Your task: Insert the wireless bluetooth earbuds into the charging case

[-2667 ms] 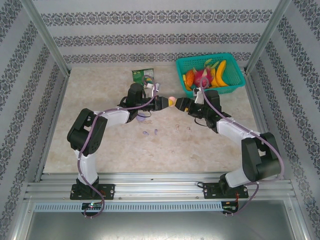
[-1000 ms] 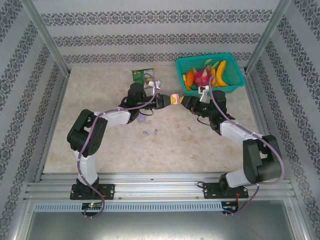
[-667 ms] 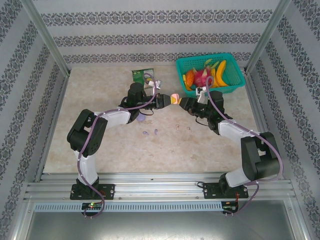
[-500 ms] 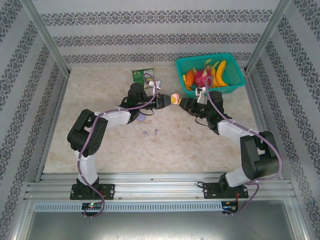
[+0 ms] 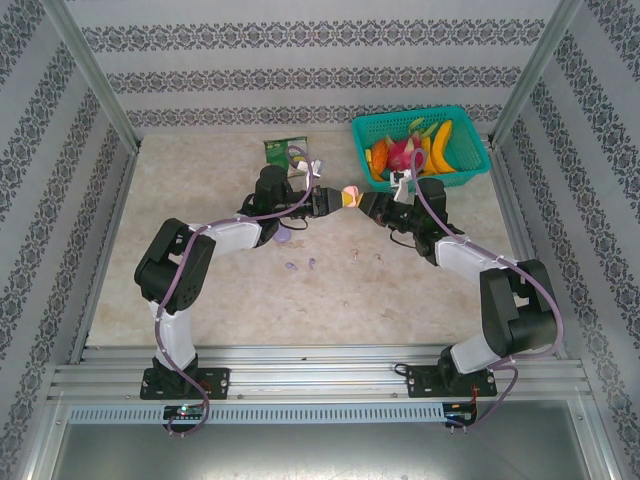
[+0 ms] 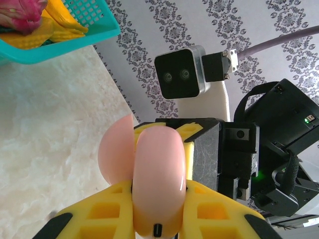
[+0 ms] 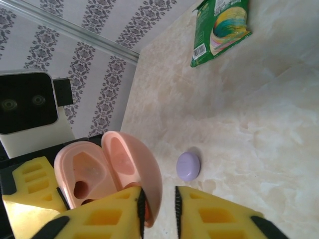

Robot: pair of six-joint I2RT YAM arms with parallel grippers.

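Grips the pink charging case (image 6: 157,169) with the left gripper (image 6: 157,201), yellow fingers (image 6: 99,214) closed hard on its body, holding it clear of the table (image 5: 200,260) with the lid swung open. Straddles the rim of that lid with the right gripper (image 7: 158,206), set in from the right: jaws only a narrow gap apart, one pad against the pink shell, a sliver of tabletop showing beside the other, so not clamped. Meets tip to tip in the overhead view, toward the far side and about mid-width, just near-left of a teal basket (image 5: 405,113) of fruit. Shows two moulded hollows inside the case in the right wrist view. Has the wireless bluetooth earbuds (image 5: 311,263) lying loose on the table, nearer than the grippers and apart from the pink case: lavender bits to the left, paler ones to the right, too small for detail. Has a round lavender case (image 7: 188,167) on the tabletop beside the left forearm, and a green packet (image 7: 219,30) lying flat at the far edge, left of the basket.
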